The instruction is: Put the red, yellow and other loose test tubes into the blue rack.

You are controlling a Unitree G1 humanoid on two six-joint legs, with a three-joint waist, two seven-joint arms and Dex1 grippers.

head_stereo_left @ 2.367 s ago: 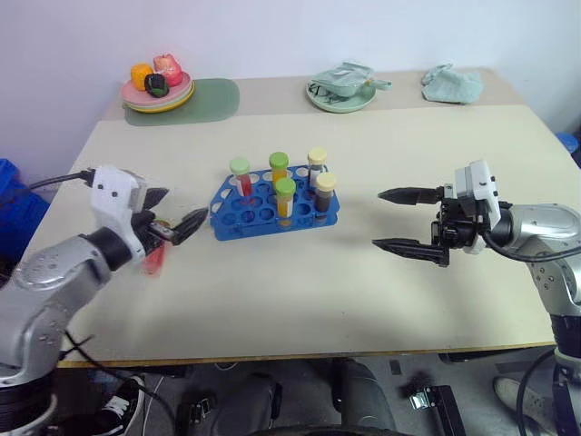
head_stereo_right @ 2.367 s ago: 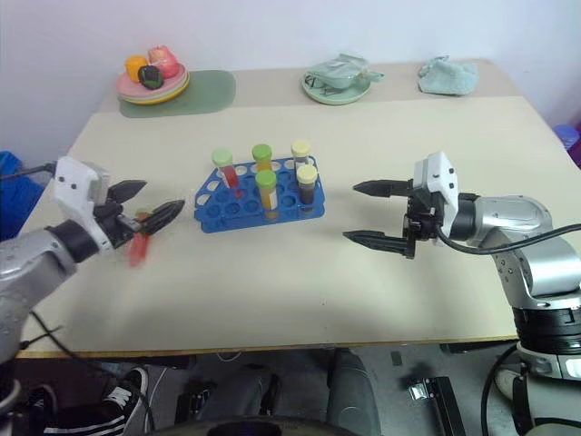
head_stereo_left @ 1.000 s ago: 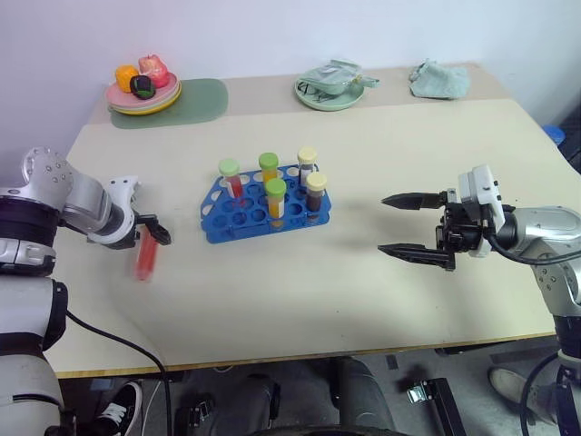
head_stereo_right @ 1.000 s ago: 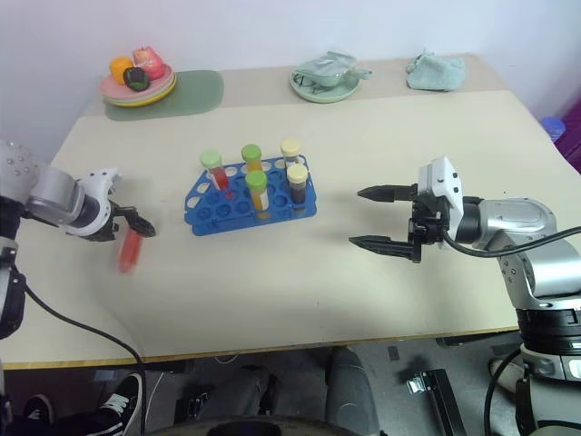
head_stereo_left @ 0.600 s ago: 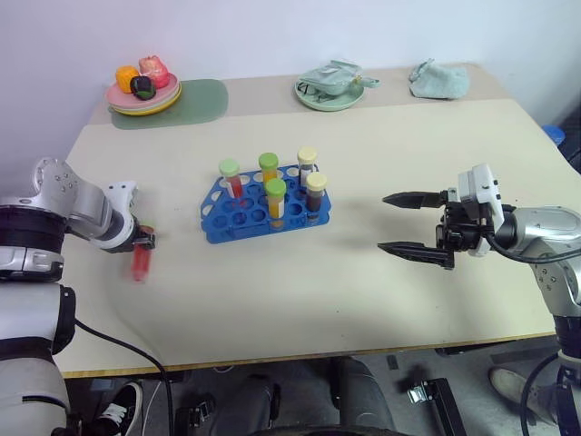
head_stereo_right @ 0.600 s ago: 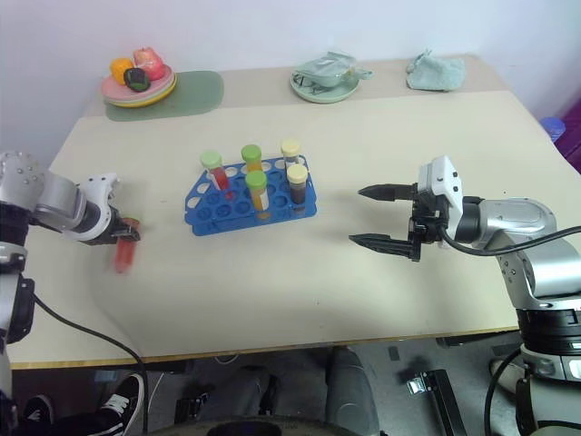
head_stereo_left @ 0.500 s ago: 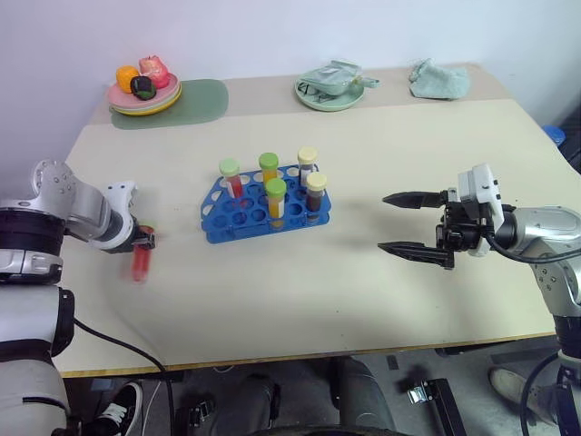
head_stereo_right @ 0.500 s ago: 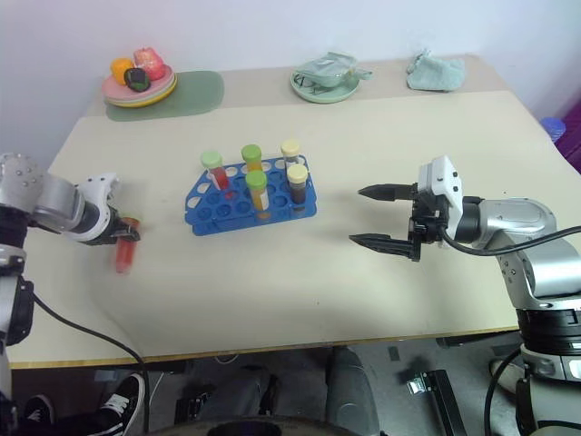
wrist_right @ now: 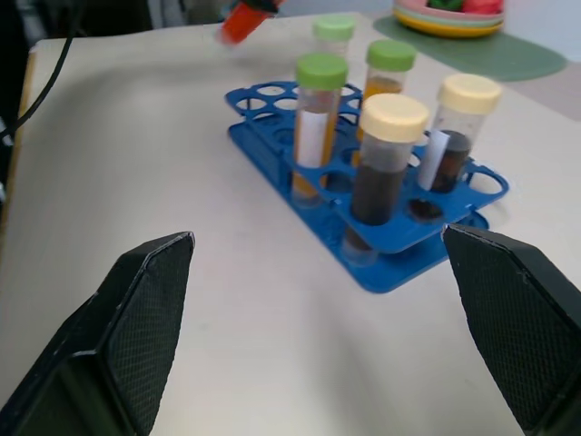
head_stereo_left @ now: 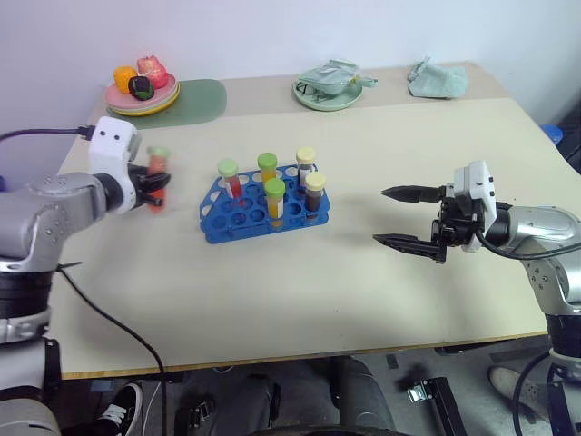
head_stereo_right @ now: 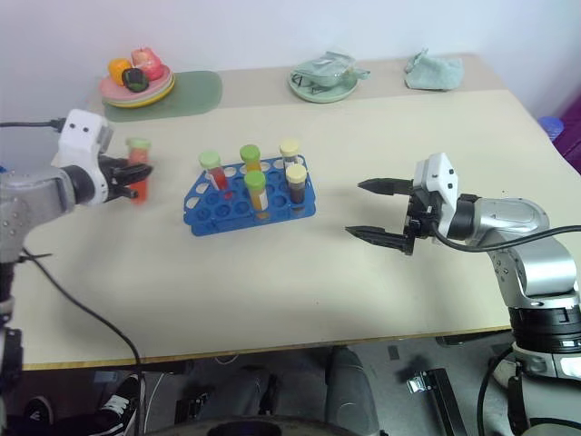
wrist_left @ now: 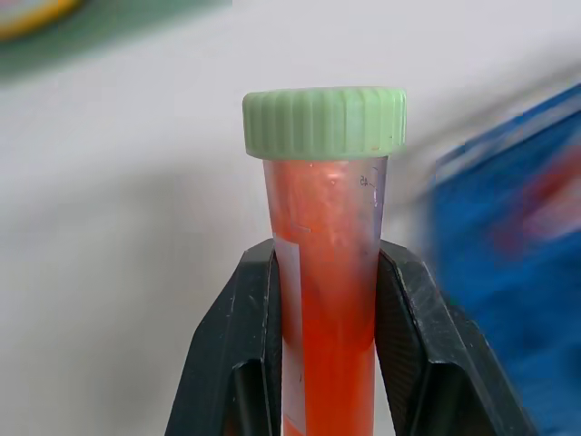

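L gripper [wrist_left: 327, 300] clamped on red tube [wrist_left: 329, 300], left of blue rack [head_stereo_left: 263, 211], R gripper [head_stereo_left: 399, 216] wide open, empty

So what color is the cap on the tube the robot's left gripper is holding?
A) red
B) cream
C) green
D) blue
C: the left wrist view shows the left gripper shut on the red-orange tube, which wears a ribbed light green cap.
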